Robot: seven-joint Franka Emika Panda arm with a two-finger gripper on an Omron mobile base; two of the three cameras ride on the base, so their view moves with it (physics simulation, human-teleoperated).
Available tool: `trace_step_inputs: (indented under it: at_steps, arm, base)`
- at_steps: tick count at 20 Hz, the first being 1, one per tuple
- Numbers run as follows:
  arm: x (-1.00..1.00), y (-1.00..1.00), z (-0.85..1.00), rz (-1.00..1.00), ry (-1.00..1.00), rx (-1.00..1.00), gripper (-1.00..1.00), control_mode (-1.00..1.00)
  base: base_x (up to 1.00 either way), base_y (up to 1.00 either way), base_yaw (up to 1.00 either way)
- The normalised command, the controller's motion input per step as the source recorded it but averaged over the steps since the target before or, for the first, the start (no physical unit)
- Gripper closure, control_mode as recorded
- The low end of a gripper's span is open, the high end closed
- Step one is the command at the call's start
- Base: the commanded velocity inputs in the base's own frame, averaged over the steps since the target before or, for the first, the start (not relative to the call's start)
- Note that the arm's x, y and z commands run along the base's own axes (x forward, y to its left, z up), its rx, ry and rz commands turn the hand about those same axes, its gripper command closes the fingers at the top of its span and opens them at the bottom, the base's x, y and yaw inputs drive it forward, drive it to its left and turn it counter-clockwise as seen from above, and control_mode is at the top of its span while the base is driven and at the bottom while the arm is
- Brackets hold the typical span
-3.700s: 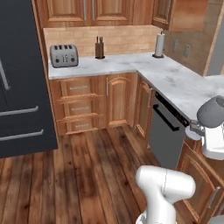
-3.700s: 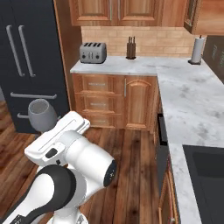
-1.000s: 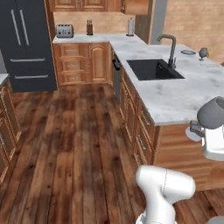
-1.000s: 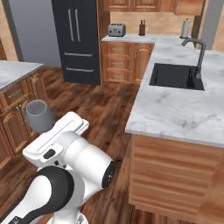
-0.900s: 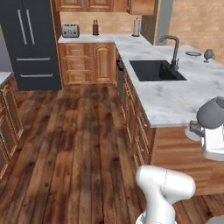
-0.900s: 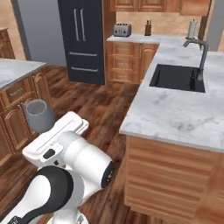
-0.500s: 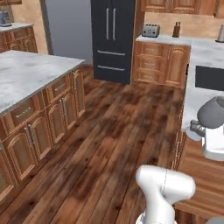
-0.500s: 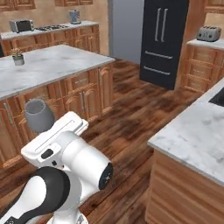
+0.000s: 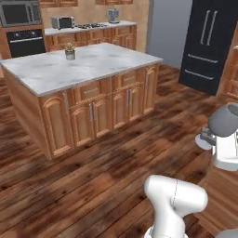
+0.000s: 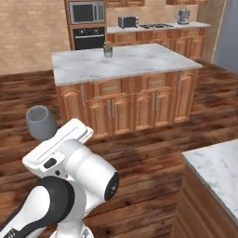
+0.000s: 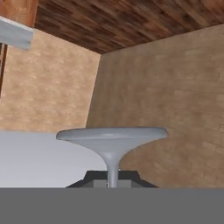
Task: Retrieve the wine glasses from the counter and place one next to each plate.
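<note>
On the far left stands a built-in black wall oven (image 9: 25,41) with a microwave above it. Beside it a far wooden counter (image 9: 93,35) carries a silver toaster (image 9: 62,22) and a grey coffee machine. Nearer, a marble-topped kitchen island with brown wooden cupboard doors (image 9: 93,100) holds a small potted plant (image 9: 69,51). A tall black refrigerator (image 9: 211,44) stands at the far right. The white arm's gripper (image 11: 112,179) is clamped tight on the stem of a grey translucent wine glass (image 9: 226,120), which it holds up beside the arm above the dark wooden floor (image 9: 107,172); the hand view shows its round foot.
</note>
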Motion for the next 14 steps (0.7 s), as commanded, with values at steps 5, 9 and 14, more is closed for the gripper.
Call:
trace_step_inputs:
  at_steps: [5, 9, 14]
  arm:
    - [0.0, 0.0, 0.0, 0.0, 0.0, 0.0, 1.0, 1.0]
    - [0.0, 0.0, 0.0, 0.0, 0.0, 0.0, 1.0, 1.0]
    - [0.0, 0.0, 0.0, 0.0, 0.0, 0.0, 1.0, 1.0]
  base:
    - [-1.0, -0.67, 0.63]
    - [-1.0, -0.38, 0.56]
    - [-1.0, -0.02, 0.5]
